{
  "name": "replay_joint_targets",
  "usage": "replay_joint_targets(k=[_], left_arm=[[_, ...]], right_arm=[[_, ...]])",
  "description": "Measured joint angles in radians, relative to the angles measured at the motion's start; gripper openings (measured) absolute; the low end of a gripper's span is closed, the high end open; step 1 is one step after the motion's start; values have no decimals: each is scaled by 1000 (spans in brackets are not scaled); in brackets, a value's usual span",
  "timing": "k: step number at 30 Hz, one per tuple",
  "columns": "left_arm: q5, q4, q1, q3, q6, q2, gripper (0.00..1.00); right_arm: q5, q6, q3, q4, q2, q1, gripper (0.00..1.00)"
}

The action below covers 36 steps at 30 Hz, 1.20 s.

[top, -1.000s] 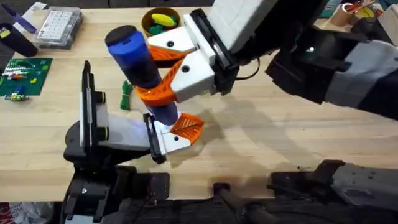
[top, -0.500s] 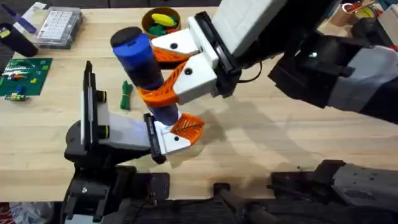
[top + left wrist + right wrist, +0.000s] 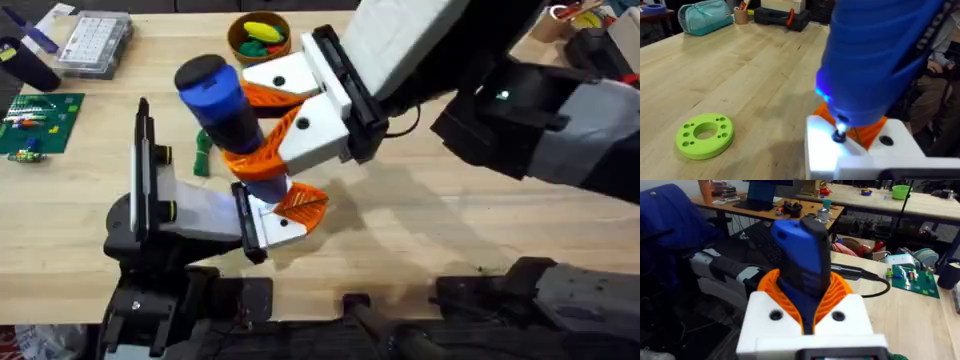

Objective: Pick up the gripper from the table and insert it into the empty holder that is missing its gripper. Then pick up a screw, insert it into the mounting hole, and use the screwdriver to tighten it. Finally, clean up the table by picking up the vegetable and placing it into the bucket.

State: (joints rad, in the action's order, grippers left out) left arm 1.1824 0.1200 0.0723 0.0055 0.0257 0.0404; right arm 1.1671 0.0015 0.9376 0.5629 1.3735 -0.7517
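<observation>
My right gripper [image 3: 240, 125], white with orange ribbed fingers, is shut on the blue screwdriver [image 3: 215, 95] and holds it nearly upright. In the right wrist view the right gripper [image 3: 807, 290] clamps the handle of the screwdriver [image 3: 802, 255]. The tip rests on the white holder [image 3: 270, 228] at the end of the low left arm [image 3: 150, 210]. That holder is the left gripper, with orange fingers. The left wrist view shows the screwdriver [image 3: 875, 60] with its lit tip on the holder [image 3: 860, 152]. A green vegetable [image 3: 203, 155] lies on the table. The bucket [image 3: 235, 42] at the back holds a yellow piece.
A clear parts box [image 3: 95, 45] and a green circuit board [image 3: 40, 120] sit at the far left. A lime ring with holes [image 3: 705, 135] lies on the wood beyond the holder. The right arm spans the table's middle and right.
The screwdriver's top swayed slightly right, then back left and a little lower. Its tip stays on the holder, and the left arm has not moved.
</observation>
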Motion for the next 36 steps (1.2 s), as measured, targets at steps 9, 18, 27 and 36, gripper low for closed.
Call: replay_joint_targets(k=[9, 18, 27, 36], left_arm=[[0, 0, 0, 0, 0, 1, 10], [2, 0, 0, 0, -3, 7, 10], [2, 1, 0, 0, -5, 7, 10], [3, 1, 0, 0, -7, 13, 10]], right_arm=[[-1, -3, -10, 7, -6, 0, 61], [-7, -6, -24, 15, -12, 0, 61], [-11, -7, -29, 18, -13, 0, 61], [-16, -10, -46, 25, -23, 0, 61]])
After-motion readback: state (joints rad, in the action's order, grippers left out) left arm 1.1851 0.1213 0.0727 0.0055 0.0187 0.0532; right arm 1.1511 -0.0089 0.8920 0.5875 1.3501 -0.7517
